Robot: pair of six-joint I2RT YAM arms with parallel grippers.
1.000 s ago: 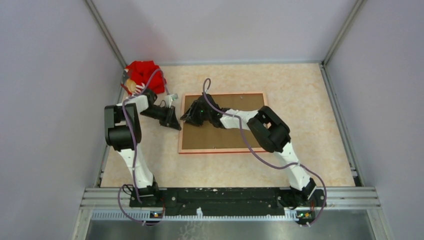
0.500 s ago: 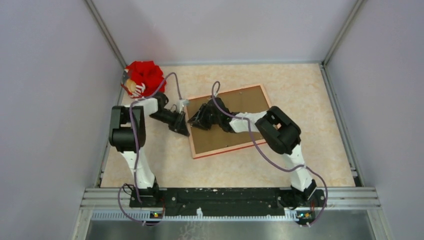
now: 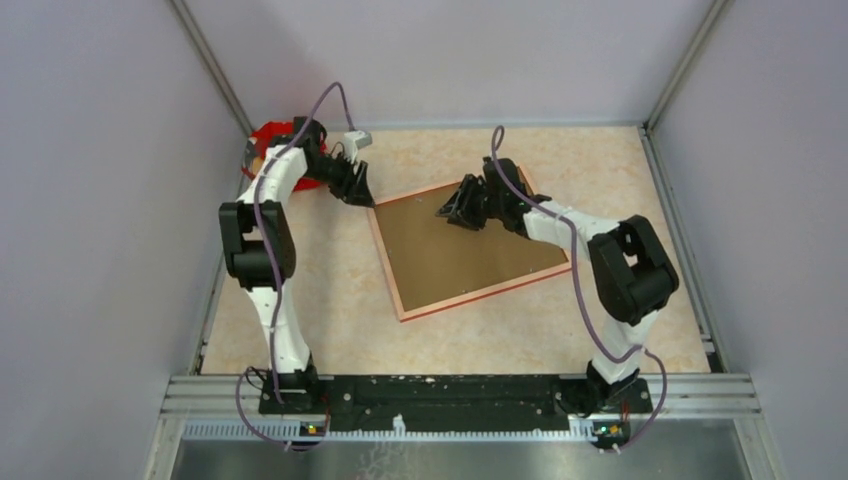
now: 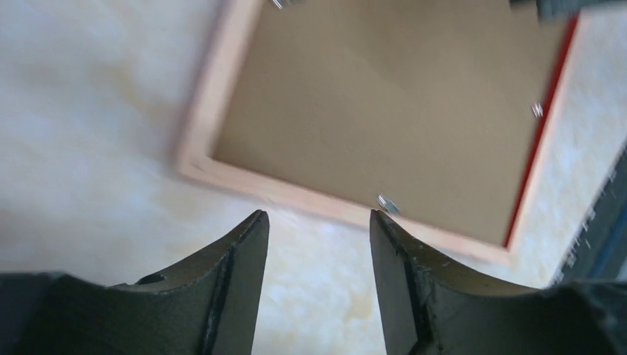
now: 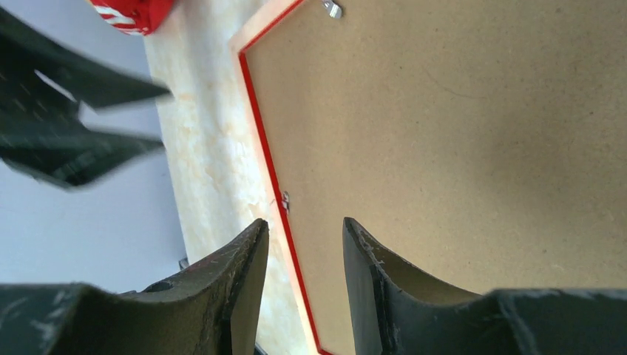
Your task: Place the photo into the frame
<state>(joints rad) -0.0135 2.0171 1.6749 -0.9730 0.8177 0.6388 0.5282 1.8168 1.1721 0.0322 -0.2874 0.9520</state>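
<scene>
The frame (image 3: 387,263) lies face down and askew mid-table, its pale wood back up and a thin red edge showing. The brown hardboard backing panel (image 3: 470,255) fills it. The photo is not in view. My left gripper (image 3: 364,196) is open and empty just off the frame's far left corner; in its wrist view (image 4: 318,214) the fingers hover over bare table beside the pale rim (image 4: 211,111). My right gripper (image 3: 447,213) is open and empty over the far part of the panel; in its wrist view (image 5: 304,222) the jaws stand over the red edge (image 5: 264,140).
A red bundle (image 3: 268,140) sits in the far left corner, mostly behind my left arm, and shows in the right wrist view (image 5: 133,11). Small metal tabs (image 4: 387,203) (image 5: 285,200) line the frame's back. Enclosure walls stand on three sides.
The frame has turned from square to askew and slid slightly right. Both grippers have moved toward the back, the left to the frame's far left corner, the right further right.
</scene>
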